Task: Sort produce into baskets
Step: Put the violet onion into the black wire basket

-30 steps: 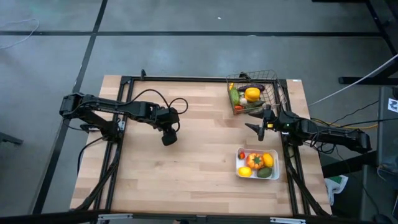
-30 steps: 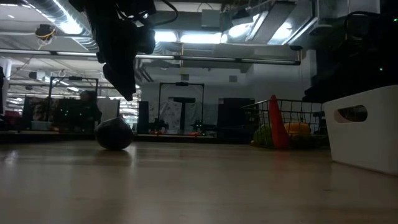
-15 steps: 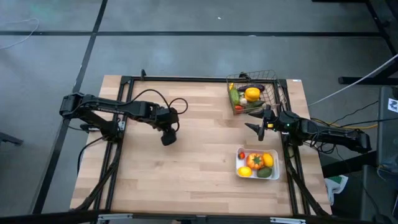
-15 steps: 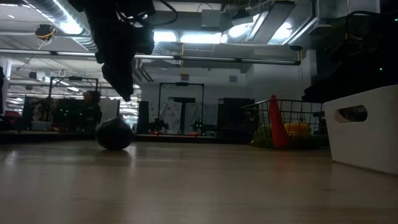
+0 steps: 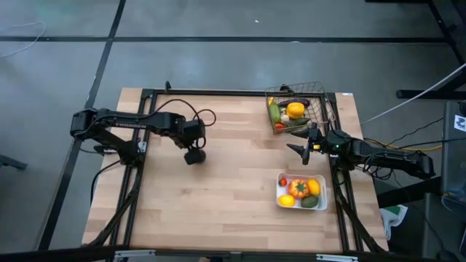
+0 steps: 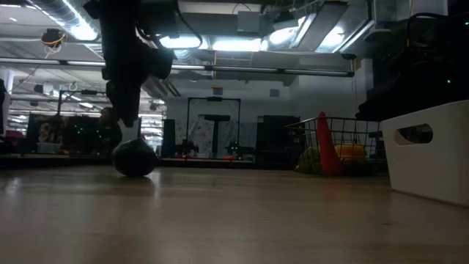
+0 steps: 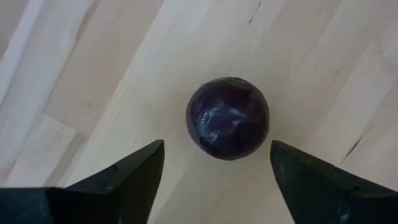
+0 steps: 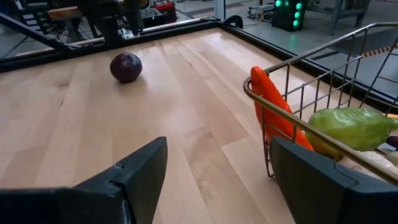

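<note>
Left claw point(image 7: 214, 171): fingers spread wide, holding nothing, poised directly over a round purple ball point(image 7: 228, 118) on the bare wood table point(image 7: 323, 74).
Ball: sits ahead of the fingertips and centred in the gap between them; not touching either finger; apart from all other produce.
Left claw height: the low view shows it hanging just above the ball point(image 6: 134, 158), which rests on the tabletop.
Right claw point(image 8: 214, 168): open and empty, waiting just beside the wire basket point(image 8: 323, 134), with the white tray point(image 5: 301, 191) nearby on its other side.
Basket: holds an orange carrot point(image 8: 273, 106) leaning on the rim and a green piece point(image 8: 351, 127) next to it; the high view adds a yellow item point(image 5: 295, 110).
Tray: already carries orange, yellow and green pieces.
Step in hand: judged to be the pick-up of the last loose piece.
How to do it well: lower straight down so the fingers pass either side of the ball's widest part, then close slowly; a round, smooth toy is likely to roll or squirt out if pinched off-centre or above its middle.
Risk: a fingertip nudging the ball on the way down could send it rolling across the wood.
Afterwards: the basket and tray lie well away from the left claw, so a firm hold is needed for the carry.
</note>
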Robot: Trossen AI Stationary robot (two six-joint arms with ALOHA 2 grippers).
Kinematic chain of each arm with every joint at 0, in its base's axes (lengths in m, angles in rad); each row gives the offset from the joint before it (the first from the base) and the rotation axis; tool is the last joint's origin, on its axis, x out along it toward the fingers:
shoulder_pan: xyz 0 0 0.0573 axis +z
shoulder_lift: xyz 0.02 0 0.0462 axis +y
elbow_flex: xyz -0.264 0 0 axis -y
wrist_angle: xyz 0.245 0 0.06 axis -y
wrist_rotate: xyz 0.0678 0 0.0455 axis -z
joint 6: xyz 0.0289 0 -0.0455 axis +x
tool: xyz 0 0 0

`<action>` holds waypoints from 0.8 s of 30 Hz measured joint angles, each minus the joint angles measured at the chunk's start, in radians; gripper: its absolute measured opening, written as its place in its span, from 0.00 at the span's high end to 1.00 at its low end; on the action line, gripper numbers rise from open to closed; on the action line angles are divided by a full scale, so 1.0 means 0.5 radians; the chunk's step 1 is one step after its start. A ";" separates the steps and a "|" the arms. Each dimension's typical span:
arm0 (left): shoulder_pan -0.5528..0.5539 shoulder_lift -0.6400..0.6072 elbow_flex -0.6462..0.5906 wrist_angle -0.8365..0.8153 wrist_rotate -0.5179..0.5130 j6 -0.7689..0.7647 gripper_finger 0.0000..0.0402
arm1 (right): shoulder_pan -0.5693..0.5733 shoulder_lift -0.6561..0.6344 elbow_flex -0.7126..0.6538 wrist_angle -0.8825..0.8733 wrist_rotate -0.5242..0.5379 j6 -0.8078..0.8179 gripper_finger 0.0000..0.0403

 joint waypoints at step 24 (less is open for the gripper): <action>0.111 0.009 -0.156 0.355 0.156 -0.461 0.05 | 0.000 -0.001 0.000 0.004 0.000 0.000 0.30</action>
